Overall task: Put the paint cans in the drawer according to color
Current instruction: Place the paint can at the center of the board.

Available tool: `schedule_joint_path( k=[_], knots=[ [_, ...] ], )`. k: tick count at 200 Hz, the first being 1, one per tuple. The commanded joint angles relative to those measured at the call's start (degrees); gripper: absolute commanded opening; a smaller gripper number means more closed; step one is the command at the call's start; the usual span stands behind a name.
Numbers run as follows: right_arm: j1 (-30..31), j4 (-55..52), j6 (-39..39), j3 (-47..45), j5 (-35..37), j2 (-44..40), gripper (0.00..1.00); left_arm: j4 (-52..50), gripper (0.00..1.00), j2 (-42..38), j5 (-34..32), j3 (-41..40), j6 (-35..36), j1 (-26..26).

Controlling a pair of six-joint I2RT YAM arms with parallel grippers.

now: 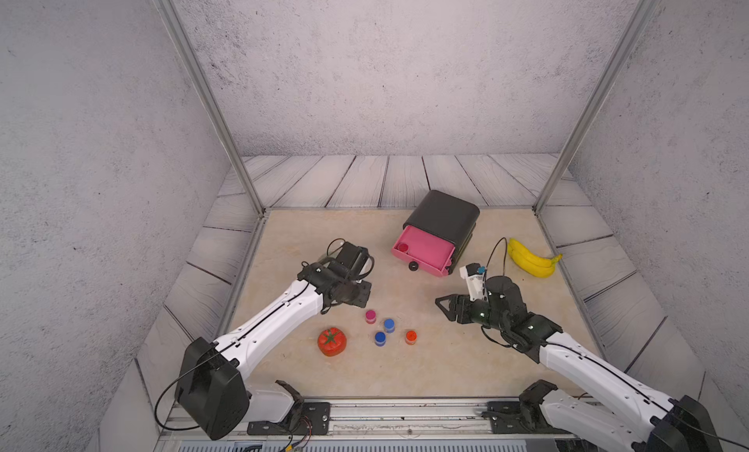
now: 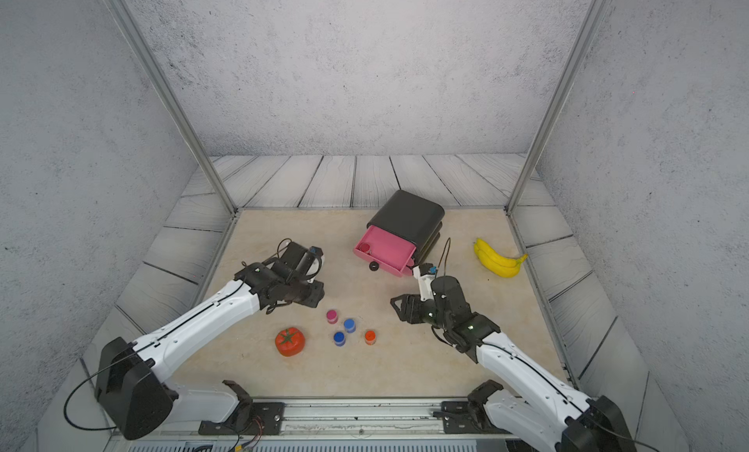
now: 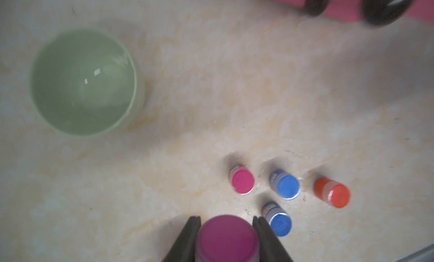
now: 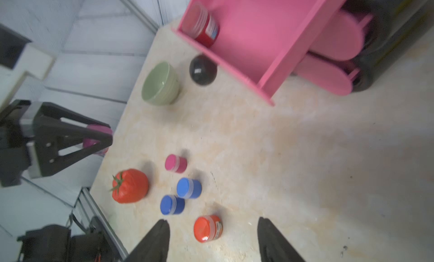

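My left gripper (image 3: 226, 219) is shut on a magenta paint can (image 3: 226, 239), held well above the table; the can is hidden in both top views. Four more paint cans stand in a cluster: a pink one (image 1: 370, 316), two blue ones (image 1: 389, 325) (image 1: 379, 338), and an orange-red one (image 1: 410, 337). The black cabinet (image 1: 444, 212) has its top pink drawer (image 1: 429, 249) pulled out, with a red can (image 1: 402, 248) in its left corner. My right gripper (image 1: 441, 306) is open, right of the cluster, with the orange-red can (image 4: 207, 229) in line between its fingers but apart from them.
A pale green bowl (image 3: 82, 84) stands empty on the table under my left arm. A red tomato (image 1: 332, 341) lies left of the cans and a banana (image 1: 531, 259) at the right edge. The open drawer's black knob (image 1: 413, 266) juts toward the cans.
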Motion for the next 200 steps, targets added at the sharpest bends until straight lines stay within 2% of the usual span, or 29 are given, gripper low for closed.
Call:
schedule_joint_path(
  k=[1, 59, 90, 141, 200],
  knots=[
    [4.61, -4.34, -4.62, 4.48, 2.14, 4.00, 0.64, 7.51, 0.26, -0.16, 1.71, -5.02, -4.63, 2.21],
    [13.18, -14.18, -7.33, 10.33, 10.53, 14.87, 0.65, 10.93, 0.29, 11.12, 4.09, -6.80, -5.07, 4.79],
    [15.28, -15.18, -7.46, 11.66, 11.19, 18.69, 0.66, 11.96, 0.31, 14.96, 5.62, -5.41, -4.77, 6.02],
    [17.30, -17.98, -8.51, 14.88, 11.70, 24.61, 0.69, 11.92, 0.46, 16.46, 6.04, -5.82, -4.81, 6.20],
    [19.40, -21.34, -10.14, 19.10, 13.42, 29.90, 0.70, 9.43, 0.49, 14.33, 6.02, -4.08, -3.89, 6.73]
  ],
)
